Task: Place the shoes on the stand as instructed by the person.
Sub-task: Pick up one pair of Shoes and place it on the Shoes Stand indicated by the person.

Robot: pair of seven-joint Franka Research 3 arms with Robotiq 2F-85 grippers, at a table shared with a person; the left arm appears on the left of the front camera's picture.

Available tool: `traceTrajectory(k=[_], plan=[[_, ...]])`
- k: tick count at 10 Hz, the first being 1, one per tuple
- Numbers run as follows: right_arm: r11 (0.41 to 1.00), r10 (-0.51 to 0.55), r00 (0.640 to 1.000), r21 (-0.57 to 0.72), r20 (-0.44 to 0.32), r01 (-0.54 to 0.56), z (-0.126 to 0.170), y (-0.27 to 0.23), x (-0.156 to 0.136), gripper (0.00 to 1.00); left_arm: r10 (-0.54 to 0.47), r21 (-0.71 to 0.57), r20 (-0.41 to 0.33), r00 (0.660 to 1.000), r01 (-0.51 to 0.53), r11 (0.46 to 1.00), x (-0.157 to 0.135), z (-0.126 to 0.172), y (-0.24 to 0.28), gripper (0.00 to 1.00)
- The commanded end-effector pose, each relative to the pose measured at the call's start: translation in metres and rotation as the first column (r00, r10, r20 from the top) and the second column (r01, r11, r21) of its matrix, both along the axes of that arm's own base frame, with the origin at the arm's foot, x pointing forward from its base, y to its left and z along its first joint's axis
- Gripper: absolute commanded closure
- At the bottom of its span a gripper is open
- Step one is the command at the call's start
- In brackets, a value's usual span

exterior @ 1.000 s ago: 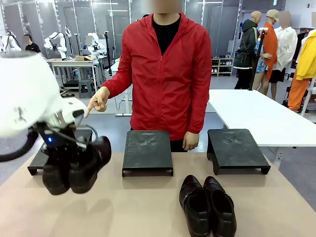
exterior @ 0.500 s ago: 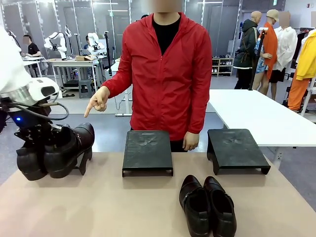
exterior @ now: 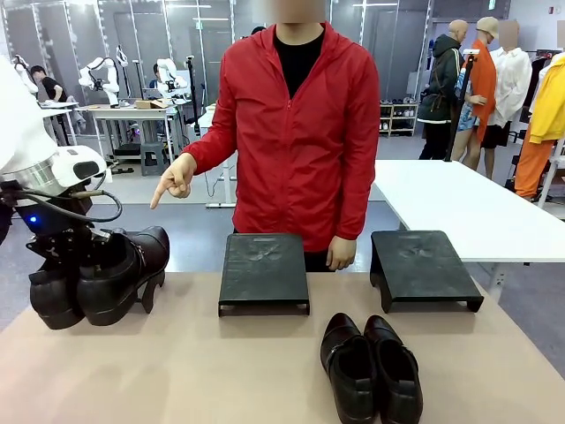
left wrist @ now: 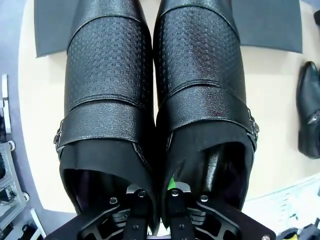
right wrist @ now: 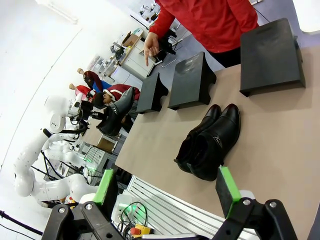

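In the front view the glossy black strapped leather shoes (exterior: 101, 278) are held over the tan table (exterior: 221, 371) by the left gripper (exterior: 71, 249); in the left wrist view only their inner walls are pinched, so one could be shed short of the flat black stand (left wrist: 50, 30); in the right wrist view the right gripper (right wrist: 165, 189) is seen spread empty.

Tan worktop (exterior: 203, 371): three black stands (exterior: 264, 269) in row along far edge; shoe pair (exterior: 371, 367) near front, right of centre.
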State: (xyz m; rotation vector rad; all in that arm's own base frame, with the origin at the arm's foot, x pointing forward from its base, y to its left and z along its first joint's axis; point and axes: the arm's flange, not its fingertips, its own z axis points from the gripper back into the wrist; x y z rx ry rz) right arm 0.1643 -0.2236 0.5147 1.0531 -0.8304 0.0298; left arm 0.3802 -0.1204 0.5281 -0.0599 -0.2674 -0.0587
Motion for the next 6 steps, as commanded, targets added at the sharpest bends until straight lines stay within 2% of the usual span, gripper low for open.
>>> traceTrajectory(k=[1, 2, 4, 6], plan=[[1.0, 0.001, 1.0, -0.006, 0.023, -0.001, 0.0, 0.0, 0.0, 0.0, -0.002, 0.001, 0.001, 1.0, 0.002, 1.0, 0.0, 0.0, 0.001, 0.92], [1.0, 0.001, 1.0, -0.006, 0.023, -0.001, 0.0, 0.0, 0.0, 0.0, -0.068, 0.063, 0.127, 0.99, 0.061, 0.996, 0.004, 0.004, 0.011, 0.92], [1.0, 0.001, 1.0, -0.006, 0.023, -0.001, 0.0, 0.0, 0.0, 0.0, -0.058, 0.076, 0.181, 0.982, 0.044, 0.996, 0.032, 0.016, 0.04, 0.92], [1.0, 0.001, 1.0, -0.006, 0.023, -0.001, 0.0, 0.0, 0.0, 0.0, -0.06, 0.076, 0.176, 0.983, 0.047, 0.996, 0.066, 0.017, 0.072, 0.92]])
